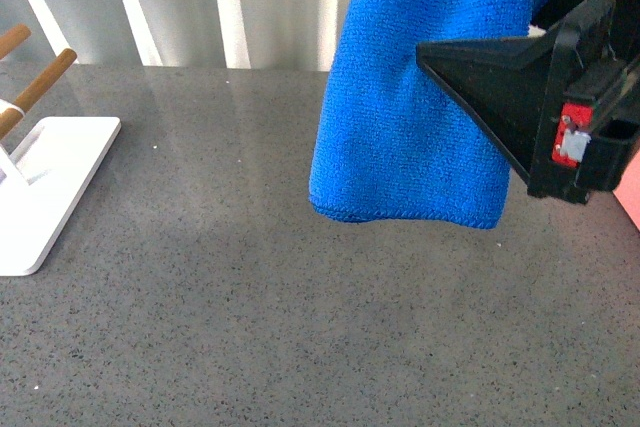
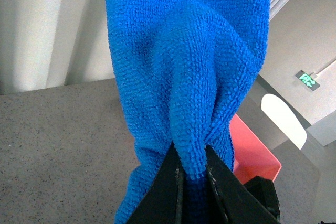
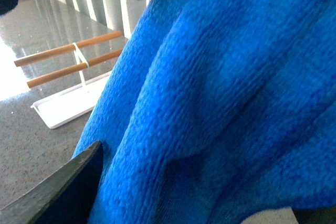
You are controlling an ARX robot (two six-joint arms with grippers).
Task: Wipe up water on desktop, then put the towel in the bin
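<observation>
1. Across the top of the front view, pale vertical panels (image 1: pixel 180 7), possibly curtain folds, glow with bright light.
2. Right edge of the left wrist view: a beige wall (image 2: pixel 299 35) carrying a small green sign (image 2: pixel 307 79).

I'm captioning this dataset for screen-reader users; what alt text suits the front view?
A blue towel hangs in the air above a speckled dark grey desktop, with a black claw reaching in across it from the picture's right. A white stand with wooden pegs sits at far left.
</observation>
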